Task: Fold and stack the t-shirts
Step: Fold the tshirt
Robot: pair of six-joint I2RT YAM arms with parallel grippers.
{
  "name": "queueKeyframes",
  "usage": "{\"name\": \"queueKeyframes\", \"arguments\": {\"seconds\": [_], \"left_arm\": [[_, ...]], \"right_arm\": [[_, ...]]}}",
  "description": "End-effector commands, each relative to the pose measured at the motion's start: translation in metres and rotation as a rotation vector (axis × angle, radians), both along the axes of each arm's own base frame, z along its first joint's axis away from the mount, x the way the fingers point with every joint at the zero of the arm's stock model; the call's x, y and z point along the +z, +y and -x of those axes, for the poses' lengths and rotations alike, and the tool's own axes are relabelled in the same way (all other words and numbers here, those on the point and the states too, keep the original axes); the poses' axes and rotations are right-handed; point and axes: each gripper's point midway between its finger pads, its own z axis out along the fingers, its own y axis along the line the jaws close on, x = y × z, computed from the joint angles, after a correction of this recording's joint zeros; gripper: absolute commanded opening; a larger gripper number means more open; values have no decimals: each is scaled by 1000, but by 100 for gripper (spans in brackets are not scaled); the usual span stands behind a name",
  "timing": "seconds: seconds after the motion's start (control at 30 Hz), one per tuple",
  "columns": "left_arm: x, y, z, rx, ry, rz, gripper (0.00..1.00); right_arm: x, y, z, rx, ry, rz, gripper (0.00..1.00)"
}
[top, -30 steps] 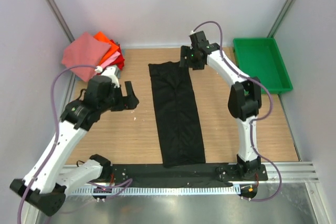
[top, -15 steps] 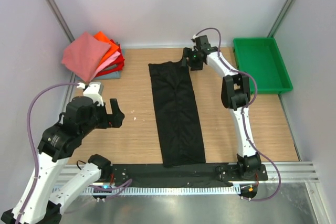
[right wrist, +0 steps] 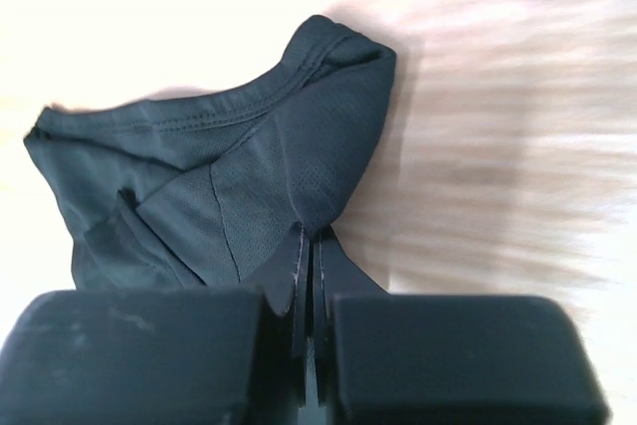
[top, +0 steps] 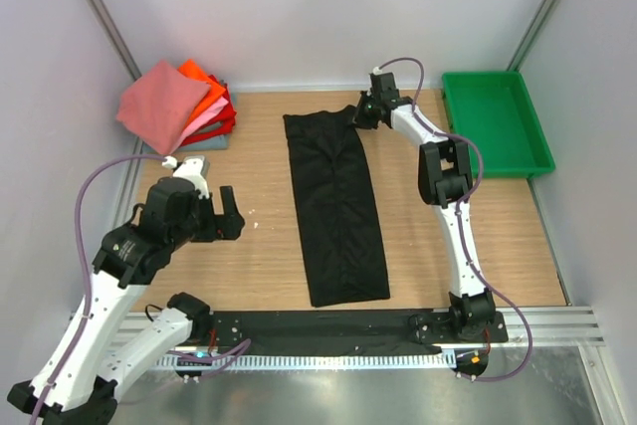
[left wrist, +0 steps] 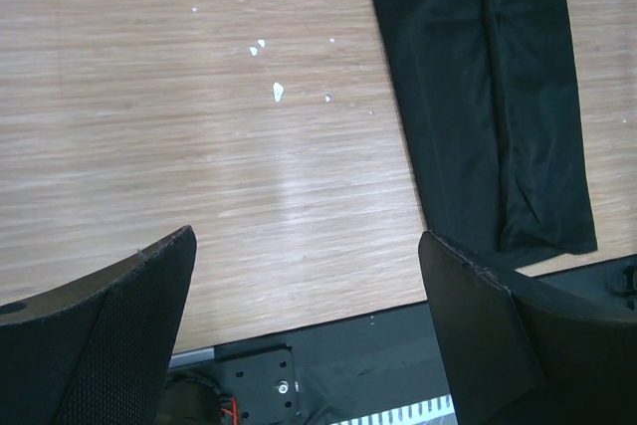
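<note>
A black t-shirt (top: pixel 333 206), folded into a long narrow strip, runs from the far side of the table to the near edge. My right gripper (top: pixel 360 114) is at the strip's far right corner. In the right wrist view its fingers (right wrist: pixel 310 236) are shut, pinching the bunched edge of the black t-shirt (right wrist: pixel 249 176). My left gripper (top: pixel 231 214) hangs open over bare wood left of the strip. The left wrist view shows its wide gap (left wrist: pixel 307 246) holding nothing, with the black t-shirt (left wrist: pixel 488 97) off to the right. Folded t-shirts in salmon-pink, orange and red (top: pixel 174 102) are stacked at the far left corner.
A green plastic tray (top: pixel 493 116) sits at the far right, beside the right arm. Small white specks (left wrist: pixel 278 92) lie on the wood between the left gripper and the strip. A black mat (top: pixel 328 330) lines the near edge by the arm bases.
The right gripper dropped onto the strip's far right corner and shut on it. The left arm drew back toward the near left, staying open.
</note>
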Motion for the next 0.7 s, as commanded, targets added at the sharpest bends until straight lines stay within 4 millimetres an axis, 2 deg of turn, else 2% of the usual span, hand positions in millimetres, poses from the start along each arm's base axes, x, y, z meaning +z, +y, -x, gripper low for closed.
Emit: {"name": "queueKeyframes", "arguments": {"seconds": [0.0,0.23,0.27,0.33,0.37,0.4,0.43,0.47,0.53,0.57,0.6,0.63,0.67], "left_arm": [[3,-18,-13,-3,-14,85,93],[-11,-33,-20,-5,42,137,91],[-13,-34,-20,-2,46,141,91],[-20,-35,-19,9,64,153,91],[-23,-36,-19,16,71,158,91],[-32,-41,-16,-3,96,176,91],[-39,-45,-16,-6,119,188,91],[-51,-50,-13,-25,156,203,91],[-67,-58,-11,-28,218,221,89],[-70,-65,-12,-37,234,249,89],[-78,-66,-11,-30,257,252,88],[-83,-68,-11,-23,273,255,88],[-84,-70,-12,-13,275,269,88]], "right_arm": [[-30,-43,-12,-197,29,85,1],[-40,-42,-17,-195,44,84,1],[-42,-44,-15,-204,52,95,6],[-41,-46,-12,-196,52,100,25],[-34,-46,-10,-196,54,106,57],[-31,-48,-9,-200,53,112,69],[-23,-49,-8,-188,42,121,78],[0,-50,-8,-179,15,115,89],[30,-51,-5,-168,-25,121,95],[66,-55,-2,-161,-73,139,99],[82,-64,0,-182,-95,174,100],[90,-77,6,-214,-97,231,100],[99,-88,20,-226,-78,278,100]]}}
